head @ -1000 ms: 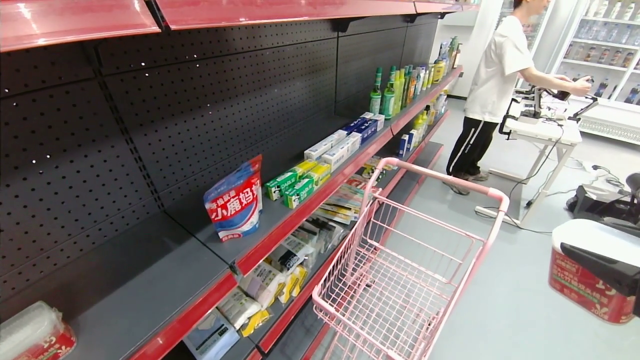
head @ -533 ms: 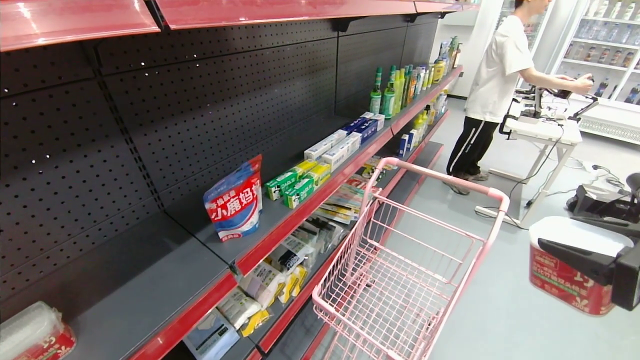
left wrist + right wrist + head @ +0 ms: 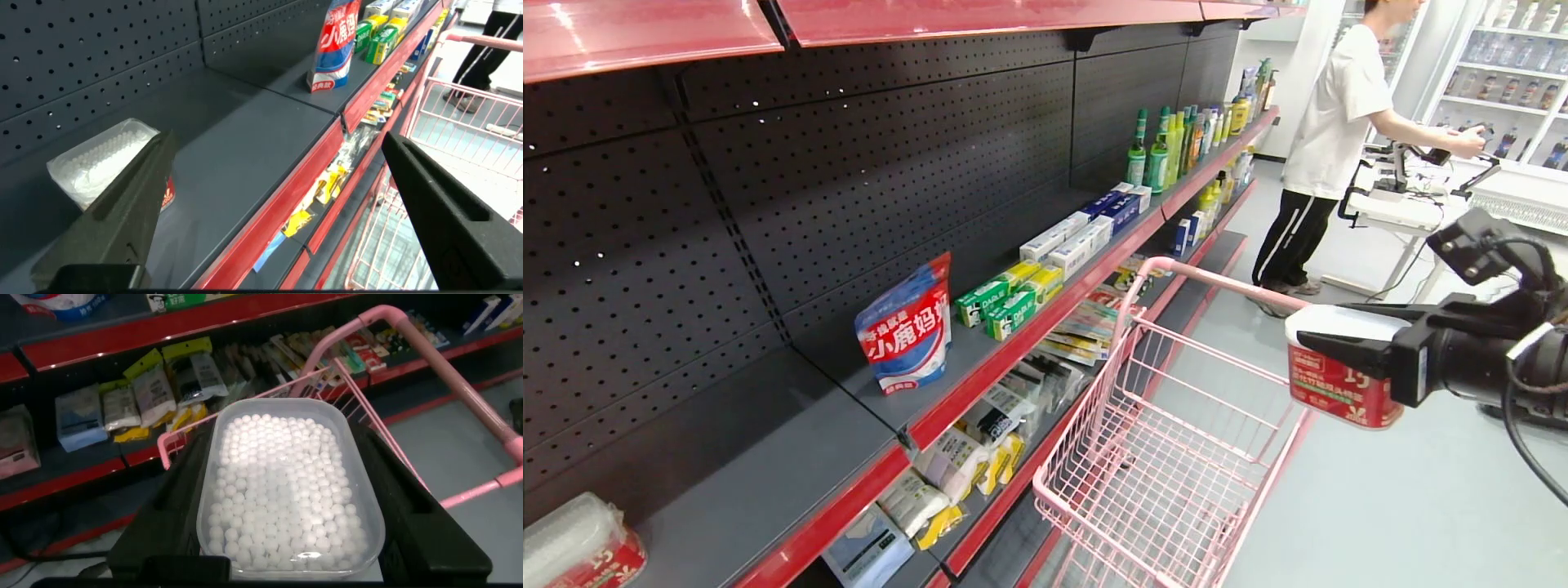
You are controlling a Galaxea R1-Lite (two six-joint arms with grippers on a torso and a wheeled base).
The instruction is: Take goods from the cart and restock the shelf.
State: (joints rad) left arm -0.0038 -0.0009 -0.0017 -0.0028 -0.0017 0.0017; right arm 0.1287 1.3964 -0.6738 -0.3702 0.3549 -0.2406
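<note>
1. The left gripper (image 3: 278, 220) hangs over the dark grey shelf board (image 3: 768, 482), its two black fingers spread wide with nothing between them. A clear-lidded plastic tub with a red label (image 3: 106, 159) sits on the board near it, close to the black pegboard back (image 3: 849, 163).
2. The right gripper (image 3: 1339, 359) clamps a second red-labelled tub (image 3: 1342, 388) — white balls show through its clear lid — one finger on each long side. It holds the tub upright in the air above the handle end of the pink wire cart (image 3: 1176, 457).
3. Farther along the shelf stands a red, white and blue pouch (image 3: 907, 327), then green-and-yellow boxes (image 3: 1005, 302), then tall green bottles (image 3: 1156, 155).
</note>
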